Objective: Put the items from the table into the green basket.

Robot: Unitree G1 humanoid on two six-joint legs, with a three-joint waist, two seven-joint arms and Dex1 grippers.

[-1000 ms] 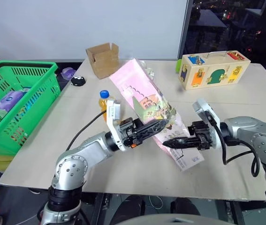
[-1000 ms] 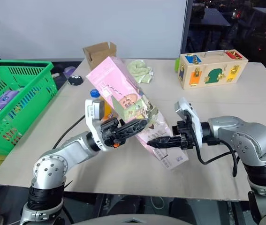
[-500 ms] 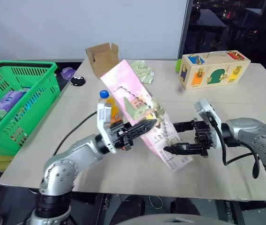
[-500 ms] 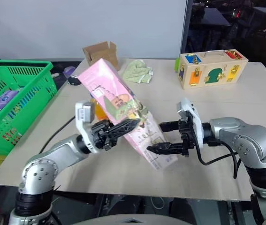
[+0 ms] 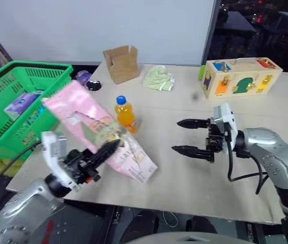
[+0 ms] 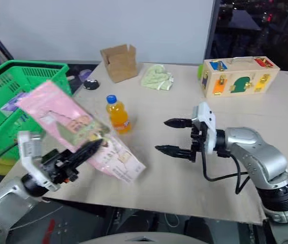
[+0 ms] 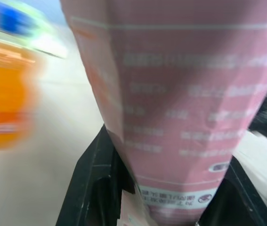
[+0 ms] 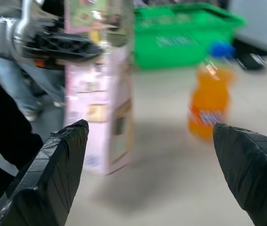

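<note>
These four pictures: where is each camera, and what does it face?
Head pair: look forward and down over the table, both arms and the green basket.
Left wrist: looks along the left end effector, shut on the pink pack.
Right wrist: looks between the open right end effector at the pack and orange bottle.
Shared: pack, bottle.

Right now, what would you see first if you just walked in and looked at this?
The big pink pack, pinched in the left gripper and tilted over the table's near left part, close to the bright green basket at the left edge. Next, the little orange-drink bottle standing upright on the table just behind the pack. Then the right gripper, fingers spread wide and holding nothing.
</note>
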